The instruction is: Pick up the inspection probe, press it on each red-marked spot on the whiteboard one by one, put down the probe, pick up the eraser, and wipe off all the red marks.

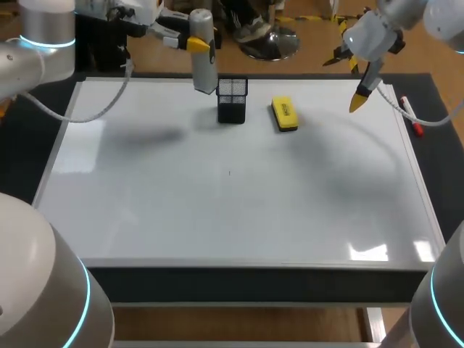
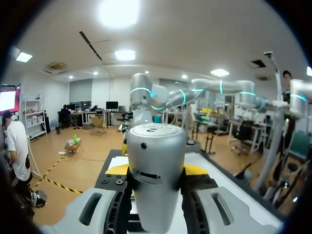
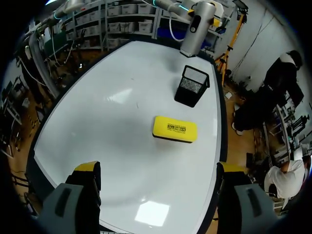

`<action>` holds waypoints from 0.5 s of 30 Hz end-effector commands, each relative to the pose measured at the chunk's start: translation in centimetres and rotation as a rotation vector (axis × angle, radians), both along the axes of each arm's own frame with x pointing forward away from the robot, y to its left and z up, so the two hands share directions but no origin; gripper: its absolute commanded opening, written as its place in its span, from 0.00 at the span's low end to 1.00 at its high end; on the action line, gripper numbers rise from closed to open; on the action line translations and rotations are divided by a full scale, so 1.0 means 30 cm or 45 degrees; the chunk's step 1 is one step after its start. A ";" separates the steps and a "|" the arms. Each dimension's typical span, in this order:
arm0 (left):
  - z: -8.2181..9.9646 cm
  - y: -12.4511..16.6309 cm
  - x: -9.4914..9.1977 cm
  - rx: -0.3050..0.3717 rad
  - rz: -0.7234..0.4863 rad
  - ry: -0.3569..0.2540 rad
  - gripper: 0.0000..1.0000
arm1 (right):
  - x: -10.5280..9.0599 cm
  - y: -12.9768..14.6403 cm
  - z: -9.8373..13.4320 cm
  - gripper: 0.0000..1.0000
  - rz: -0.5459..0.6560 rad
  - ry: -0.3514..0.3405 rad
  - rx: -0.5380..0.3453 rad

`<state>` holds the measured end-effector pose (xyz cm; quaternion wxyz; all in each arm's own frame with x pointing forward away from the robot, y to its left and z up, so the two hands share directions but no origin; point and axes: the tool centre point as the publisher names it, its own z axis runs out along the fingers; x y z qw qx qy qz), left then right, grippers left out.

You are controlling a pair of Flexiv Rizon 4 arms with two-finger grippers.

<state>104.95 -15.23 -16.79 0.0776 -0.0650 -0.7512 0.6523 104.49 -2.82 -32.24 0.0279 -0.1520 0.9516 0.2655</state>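
**Q:** Is there any writing that can be read?

**A:** The eraser is carrying a dark printed label on its yellow top, and the cap of the probe is showing a small dark mark. Both are too small to read. A tiny dark speck is sitting on the whiteboard, near the middle.

**Q:** What are the grippers doing?

**A:** The left gripper is clamping the probe. Its yellow tips are pressing on the probe from two sides, and the probe is hanging upright between them above the far edge of the board. The right gripper is hovering over the board with its fingers spread wide and nothing between them.

**Q:** Where are the other things lying?

**A:** The eraser is lying flat on the board, to the left of the right gripper and apart from it. A black mesh holder is standing upright to the left of the eraser. It is just beside the probe's lower end. A marker is lying at the board's edge, near the right gripper on its outer side.

**Q:** What is the holder containing?

**A:** Its top is facing up and open, and the white board is showing through the mesh. I cannot tell what is inside.

**Q:** And the shapes and materials?

**A:** The probe is a smooth, matte silver cylinder with a rounded cap, a small round hole and a short slot in its side. The eraser is a rounded yellow block on a darker base. The holder is a square box of fine wire mesh. The marker is a slim white barrel with a red cap. The whiteboard is glossy and is reflecting the ceiling lights.
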 end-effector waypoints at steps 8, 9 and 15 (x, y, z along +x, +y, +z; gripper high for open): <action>-0.006 -0.065 0.032 -0.035 0.329 -0.009 0.00 | 0.002 -0.001 0.002 1.00 0.003 0.002 -0.005; -0.004 -0.069 0.037 -0.044 0.342 -0.006 0.00 | 0.002 -0.001 0.002 1.00 0.003 0.002 -0.005; -0.004 -0.110 0.061 -0.050 0.365 -0.012 0.00 | 0.002 -0.001 0.002 1.00 0.003 0.002 -0.005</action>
